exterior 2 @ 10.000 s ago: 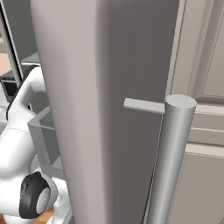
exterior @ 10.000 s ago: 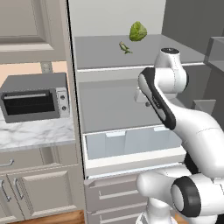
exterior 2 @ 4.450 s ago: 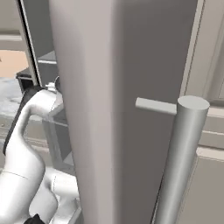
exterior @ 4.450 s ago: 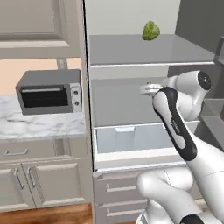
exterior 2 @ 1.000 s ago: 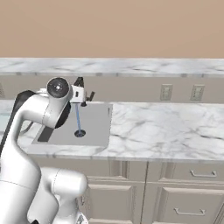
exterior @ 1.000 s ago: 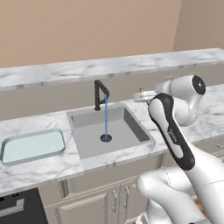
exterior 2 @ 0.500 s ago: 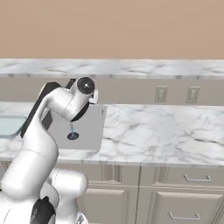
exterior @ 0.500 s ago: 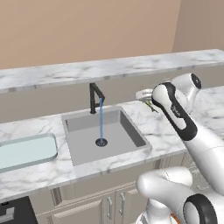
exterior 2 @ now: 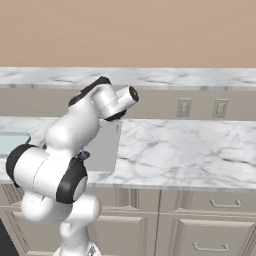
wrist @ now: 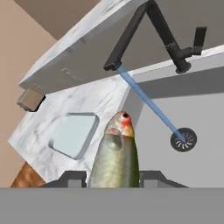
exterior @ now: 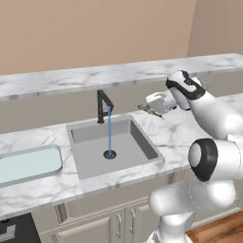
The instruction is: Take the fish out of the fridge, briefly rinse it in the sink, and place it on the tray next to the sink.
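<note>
The fish (wrist: pixel 114 157) sits clamped between the gripper's (exterior: pixel 153 107) two dark finger tips, its reddish head pointing away from the hand and toward the sink (exterior: pixel 112 145). In the left base view the gripper and the slim fish (exterior: pixel 151 109) hang above the marble counter (exterior: pixel 182 130) just beside the sink's right rim, near its back corner and clear of the basin itself. The black faucet (exterior: pixel 103 104) stands at the back edge of the sink, and a thin blue stream of water (exterior: pixel 109 129) falls from its spout straight onto the round drain (exterior: pixel 110 154) in the basin floor. The pale blue-green tray (exterior: pixel 27 164) lies on the counter on the far side of the sink from the gripper, just beside the sink's left rim. Below the sink, the cabinet doors (exterior: pixel 105 224) run along the front of the counter.
</note>
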